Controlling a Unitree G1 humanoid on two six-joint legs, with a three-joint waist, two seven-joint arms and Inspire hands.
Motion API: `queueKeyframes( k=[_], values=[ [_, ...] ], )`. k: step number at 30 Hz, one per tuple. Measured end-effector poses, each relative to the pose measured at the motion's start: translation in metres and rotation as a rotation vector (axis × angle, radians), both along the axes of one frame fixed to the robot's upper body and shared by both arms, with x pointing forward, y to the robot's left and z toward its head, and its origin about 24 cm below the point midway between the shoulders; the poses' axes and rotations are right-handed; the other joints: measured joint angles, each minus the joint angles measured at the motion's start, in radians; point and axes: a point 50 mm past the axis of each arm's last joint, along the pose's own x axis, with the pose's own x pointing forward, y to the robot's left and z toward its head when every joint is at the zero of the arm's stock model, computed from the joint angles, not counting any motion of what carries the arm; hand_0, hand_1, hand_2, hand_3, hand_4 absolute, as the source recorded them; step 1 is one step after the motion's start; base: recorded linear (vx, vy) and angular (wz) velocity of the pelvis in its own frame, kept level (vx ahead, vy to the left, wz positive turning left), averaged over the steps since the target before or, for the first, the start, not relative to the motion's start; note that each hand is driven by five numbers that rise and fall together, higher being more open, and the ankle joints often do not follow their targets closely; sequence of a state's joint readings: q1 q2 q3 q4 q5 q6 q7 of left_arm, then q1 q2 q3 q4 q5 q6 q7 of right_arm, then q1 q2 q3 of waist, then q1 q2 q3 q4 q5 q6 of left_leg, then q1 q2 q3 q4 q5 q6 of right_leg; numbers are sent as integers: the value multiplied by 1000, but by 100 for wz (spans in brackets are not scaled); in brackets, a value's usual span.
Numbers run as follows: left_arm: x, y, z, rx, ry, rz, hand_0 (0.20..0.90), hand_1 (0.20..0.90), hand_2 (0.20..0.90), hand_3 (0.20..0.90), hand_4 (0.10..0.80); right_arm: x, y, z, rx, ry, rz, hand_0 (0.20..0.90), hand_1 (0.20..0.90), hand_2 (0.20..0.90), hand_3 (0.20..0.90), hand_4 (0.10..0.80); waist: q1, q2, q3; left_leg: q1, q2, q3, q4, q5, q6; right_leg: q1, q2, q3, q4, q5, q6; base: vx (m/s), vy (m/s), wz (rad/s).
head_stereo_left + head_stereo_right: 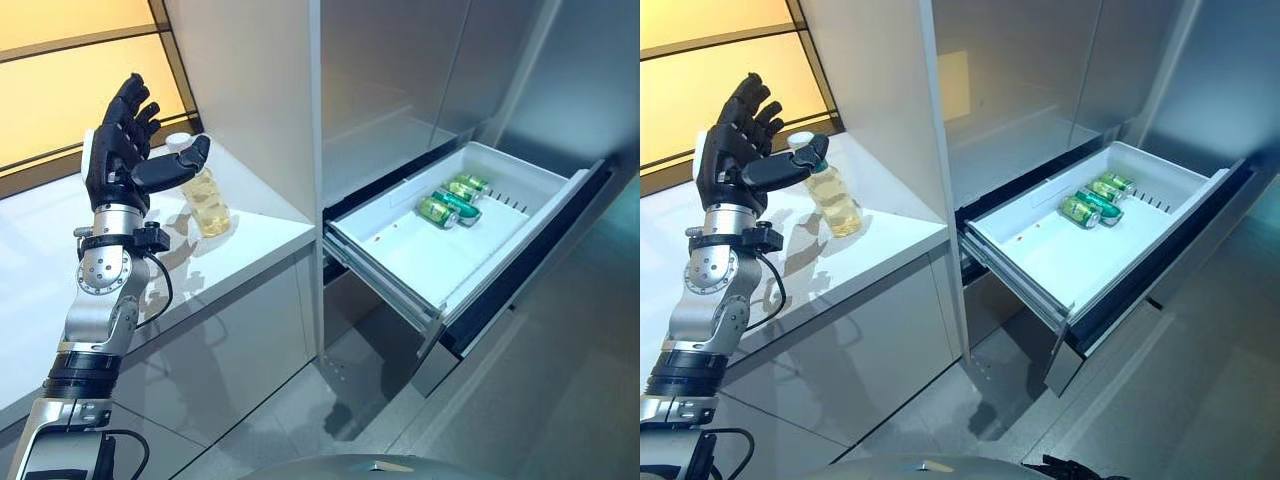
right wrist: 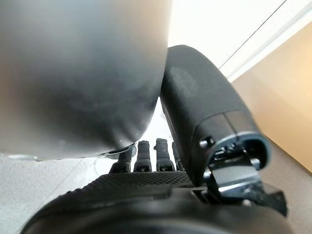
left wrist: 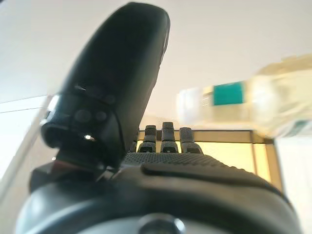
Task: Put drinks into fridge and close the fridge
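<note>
A clear bottle of yellowish drink [image 1: 208,200] with a white cap stands on the white counter [image 1: 262,236], left of the fridge. My left hand [image 1: 115,150] is raised beside it, open, fingers straight and spread, thumb tip close by the bottle's cap, not gripping. The bottle shows past the thumb in the left wrist view [image 3: 234,100]. The fridge's white drawer [image 1: 430,262] is pulled out at the right, with green cans [image 1: 450,205] lying at its far end. My right hand [image 2: 204,107] shows in its wrist view, fingers straight, holding nothing.
A tall white side panel [image 1: 250,90] separates the counter from the fridge. Grey fridge doors [image 1: 400,80] stand above the drawer. The drawer's dark front [image 1: 520,290] juts out over the grey floor [image 1: 560,400].
</note>
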State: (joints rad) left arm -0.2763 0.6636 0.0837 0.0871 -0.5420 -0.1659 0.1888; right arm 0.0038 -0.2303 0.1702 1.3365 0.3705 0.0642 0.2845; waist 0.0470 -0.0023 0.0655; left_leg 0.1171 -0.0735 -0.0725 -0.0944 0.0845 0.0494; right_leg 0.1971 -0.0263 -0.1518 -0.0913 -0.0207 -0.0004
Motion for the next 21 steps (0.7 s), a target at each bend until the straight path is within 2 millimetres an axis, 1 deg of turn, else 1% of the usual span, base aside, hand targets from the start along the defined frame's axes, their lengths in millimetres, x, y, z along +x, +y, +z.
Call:
queueKeyframes(
  k=[8, 12, 16, 21],
  values=[
    [3, 13, -20, 38, 100, 63, 900, 900, 900, 900, 800, 3, 1, 0, 2, -7, 6, 900, 900, 900, 900, 800, -10, -3, 10, 5, 2, 12, 0, -4, 0, 1, 1, 9, 0, 0, 1, 25, 26, -3],
    [4, 21, -32, 43, 155, 92, 900, 900, 900, 900, 800, 6, 1, 1, 5, -19, 5, 900, 900, 900, 900, 800, -10, -10, 27, 9, 3, 18, 0, -9, -2, 1, 1, 16, 5, -1, 1, 21, 29, -5],
    [4, 22, -34, 43, 163, 95, 900, 900, 900, 900, 800, 7, 4, 1, 14, -20, -2, 900, 900, 900, 900, 800, -10, -23, 38, 11, 3, 24, 0, -10, 2, 0, 0, 25, 7, -1, 1, 8, 22, -6],
    [4, 23, -35, 54, 170, 101, 900, 900, 900, 900, 800, 9, 5, 1, 14, -26, -1, 900, 900, 900, 900, 800, -16, -24, 39, 12, 3, 25, 0, -11, 4, 0, 0, 28, 7, -1, 2, 2, 7, -2]
  ],
)
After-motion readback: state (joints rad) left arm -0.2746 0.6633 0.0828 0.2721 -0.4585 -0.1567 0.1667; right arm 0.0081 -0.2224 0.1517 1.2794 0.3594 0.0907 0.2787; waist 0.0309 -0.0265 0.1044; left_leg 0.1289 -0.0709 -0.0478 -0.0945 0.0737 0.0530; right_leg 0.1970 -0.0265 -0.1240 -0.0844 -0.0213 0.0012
